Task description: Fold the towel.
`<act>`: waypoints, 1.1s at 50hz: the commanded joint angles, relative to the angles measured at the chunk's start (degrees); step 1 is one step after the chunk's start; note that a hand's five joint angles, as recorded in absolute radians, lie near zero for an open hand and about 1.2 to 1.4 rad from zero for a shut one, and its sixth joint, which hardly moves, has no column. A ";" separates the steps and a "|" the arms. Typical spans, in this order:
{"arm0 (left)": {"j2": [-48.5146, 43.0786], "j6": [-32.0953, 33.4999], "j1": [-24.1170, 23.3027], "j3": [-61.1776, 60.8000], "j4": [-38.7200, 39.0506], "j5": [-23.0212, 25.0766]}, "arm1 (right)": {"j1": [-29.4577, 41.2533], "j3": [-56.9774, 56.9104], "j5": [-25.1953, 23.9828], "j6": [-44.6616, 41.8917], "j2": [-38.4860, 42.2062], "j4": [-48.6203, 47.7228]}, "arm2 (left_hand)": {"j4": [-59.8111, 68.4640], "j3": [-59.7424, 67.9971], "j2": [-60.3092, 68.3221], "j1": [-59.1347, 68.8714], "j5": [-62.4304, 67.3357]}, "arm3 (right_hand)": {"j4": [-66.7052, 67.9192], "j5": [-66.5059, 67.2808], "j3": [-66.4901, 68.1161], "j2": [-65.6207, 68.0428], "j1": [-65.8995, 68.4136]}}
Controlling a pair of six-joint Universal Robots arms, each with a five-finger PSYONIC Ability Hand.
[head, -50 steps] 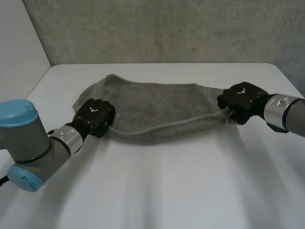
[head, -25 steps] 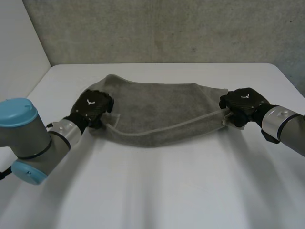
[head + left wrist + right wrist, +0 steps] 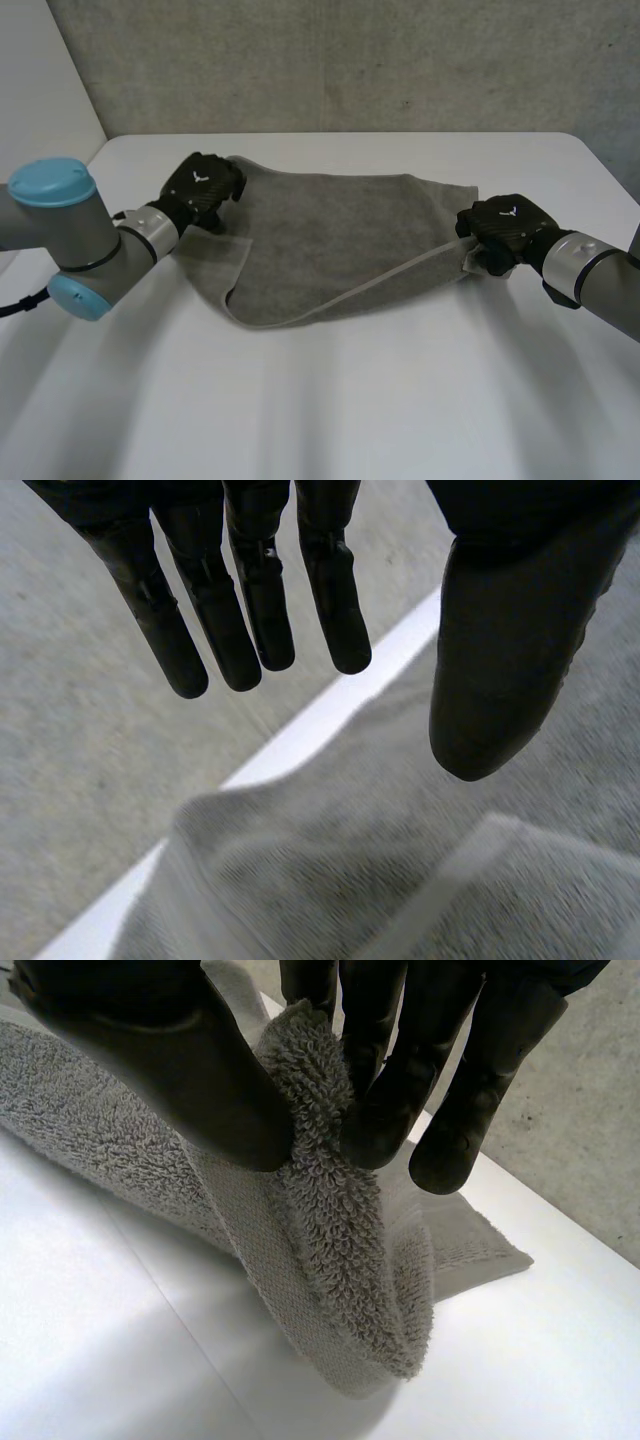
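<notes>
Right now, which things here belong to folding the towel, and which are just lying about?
In the job: towel; left hand, open above its corner; right hand, pinching its end.
Just there: white table; grey wall.

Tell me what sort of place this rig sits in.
Probably a lab test bench rather than a home: a bare white table, a plain grey concrete-looking wall behind it, and a lone grey towel as the workpiece.
</notes>
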 commanded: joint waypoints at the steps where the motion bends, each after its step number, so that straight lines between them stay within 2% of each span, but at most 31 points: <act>1: -4.99 6.56 -0.32 5.71 -6.88 0.10 | 0.00 0.19 0.00 -0.16 0.44 -0.08 | -3.44 -3.51 -3.43 -2.41 -1.95 | 3.39 4.12 3.43 5.13 4.63; 11: -9.66 9.75 -0.93 12.57 -14.90 0.10 | 0.00 0.28 0.08 -0.16 1.32 -0.08 | -6.64 -6.71 -6.63 -5.61 -5.15 | 3.39 4.12 3.43 5.13 4.63; 24: -8.70 10.10 -1.55 11.26 -16.05 -0.51 | 0.09 0.28 0.17 -0.34 1.84 -0.08 | -6.64 -6.71 -6.63 -5.61 -5.15 | 3.39 4.12 3.43 5.13 4.63; 32: -5.62 11.95 -1.55 5.64 -16.66 -0.77 | 0.09 0.28 0.17 -0.34 1.76 0.01 | -6.81 -6.88 -6.80 -5.77 -5.32 | 3.39 4.12 3.43 5.13 4.63; 39: -1.06 20.29 1.34 -3.22 -16.84 -0.86 | 0.17 0.45 0.26 -0.34 1.67 0.10 | -6.98 -7.05 -6.97 -5.94 -5.49 | 3.39 4.12 3.43 5.13 4.63; 42: 1.66 21.79 2.31 -6.39 -16.75 -0.78 | 0.18 0.71 0.35 -0.34 1.58 0.10 | -6.98 -7.05 -6.97 -5.94 -5.49 | 3.39 4.12 3.43 5.13 4.63; 55: 8.09 22.14 4.51 -14.58 -16.49 -0.60 | 0.44 1.24 0.35 -0.34 1.14 0.10 | -6.81 -6.88 -6.80 -5.77 -5.32 | 3.39 4.12 3.43 5.13 4.63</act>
